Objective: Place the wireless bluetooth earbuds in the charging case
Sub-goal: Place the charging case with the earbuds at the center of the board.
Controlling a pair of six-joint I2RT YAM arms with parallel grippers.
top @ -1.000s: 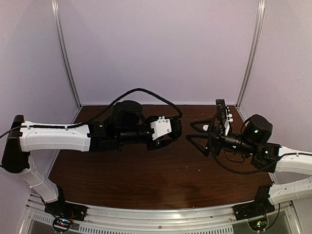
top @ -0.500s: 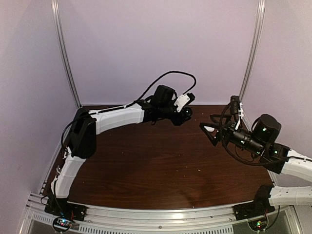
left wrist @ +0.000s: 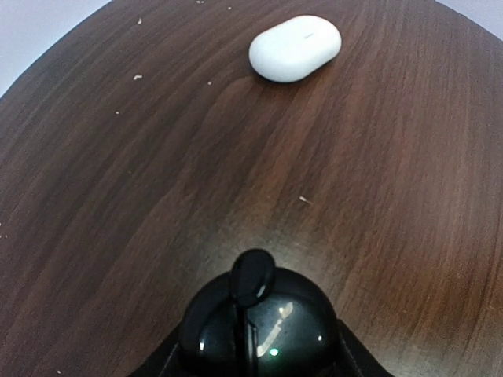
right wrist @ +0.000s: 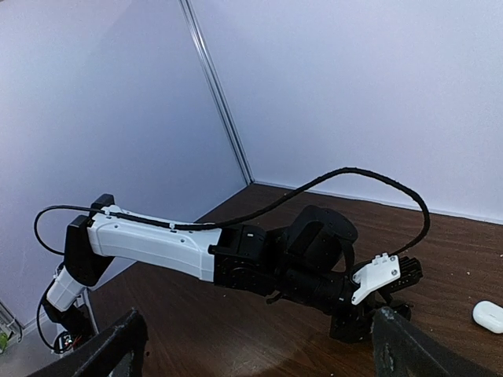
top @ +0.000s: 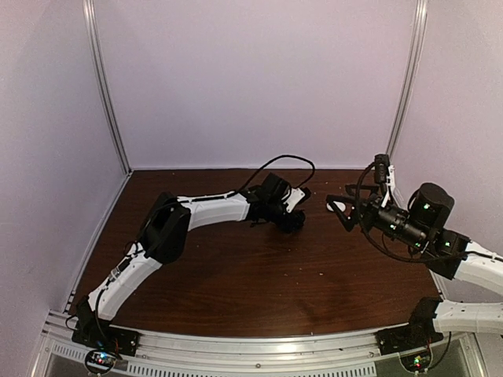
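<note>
The charging case (left wrist: pixel 295 47) is a white oval pebble with its lid shut, lying on the wooden table ahead of my left gripper in the left wrist view. It also shows in the top view (top: pixel 331 206) and at the right edge of the right wrist view (right wrist: pixel 489 314). My left gripper (top: pixel 297 220) points down at the table just left of the case. Its black fingers (left wrist: pixel 259 322) are half open around a rounded glossy black thing, with a small black oval bit at its tip. My right gripper (top: pixel 339 207) is open and empty, raised near the case. No earbuds are in view.
The dark wooden table (top: pixel 259 290) is ringed by pale lilac walls with metal corner posts (top: pixel 106 94). The left arm's cable (right wrist: pixel 346 177) arches above its wrist. Small pale crumbs (left wrist: pixel 137 77) dot the wood.
The left arm has swung from the front towards the back centre and come down to the table, gripper beside the case. The right gripper has drawn back a little to the right.
</note>
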